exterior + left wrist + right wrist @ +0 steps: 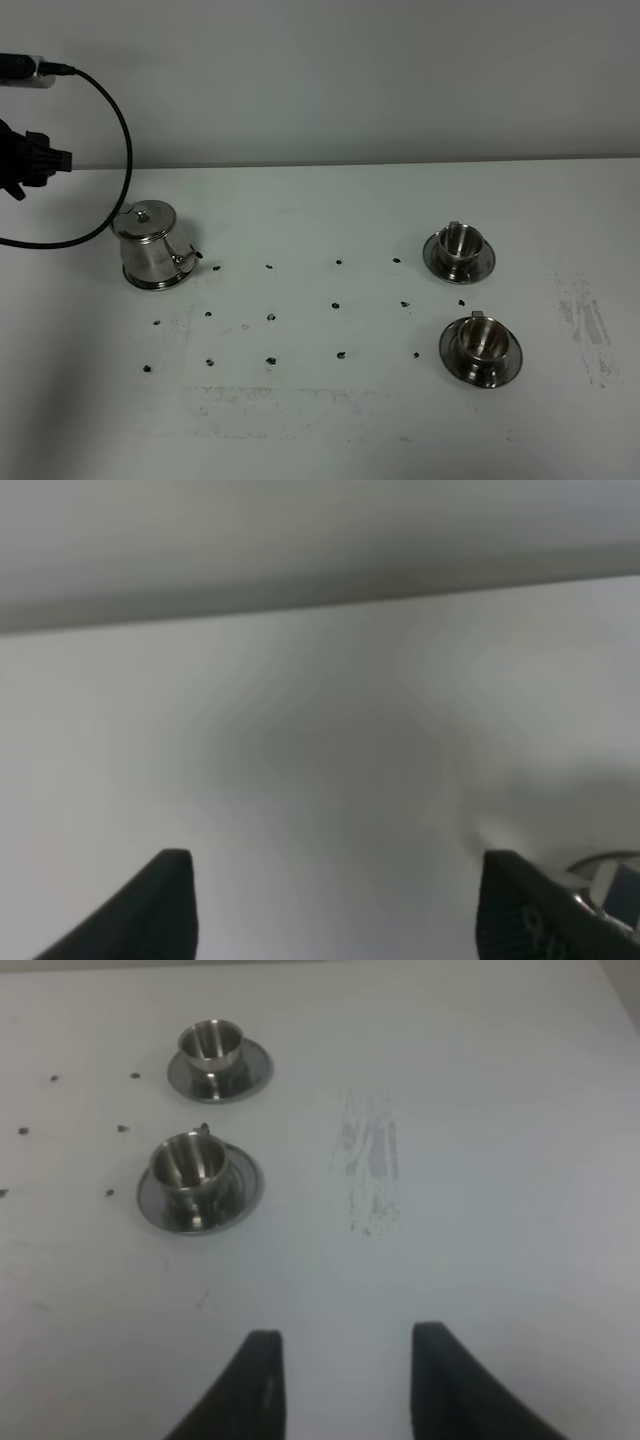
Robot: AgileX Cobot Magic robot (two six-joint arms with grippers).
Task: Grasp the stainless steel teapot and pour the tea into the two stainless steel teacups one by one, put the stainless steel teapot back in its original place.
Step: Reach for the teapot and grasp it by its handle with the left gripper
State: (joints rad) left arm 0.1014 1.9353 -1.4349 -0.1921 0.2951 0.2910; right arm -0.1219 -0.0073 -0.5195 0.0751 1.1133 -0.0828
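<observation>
Judging by its polished, sloping walls, the stainless steel teapot (148,248) will be rigid but slippery, and heavier than it looks if it is full. No tea shows, since the knobbed lid (143,212) is on. A pinch across the conical body would likely slide upward, so the loop handle is the safer hold, though I cannot make it out clearly. The thin spout (192,257) points toward the cups, and a tilted grasp could spill early.

The pot stands upright on the table (330,420), near the left gripper (340,925) but off to the side of its jaws, which are spread wide around nothing. A shiny sliver just outside 1 finger (520,910) may be the pot; blur hides it. The right gripper (345,1385) is likewise released and empty. The nearer teacup (190,1165) on its saucer (245,1185) and the farther teacup (210,1045) sit well ahead of its jaws, neither showing liquid.

Black dots (335,304) and a grey scuff (370,1160) are flat marks, no obstacle. Only the arm's looping cable (129,165) hangs close to the pot.
</observation>
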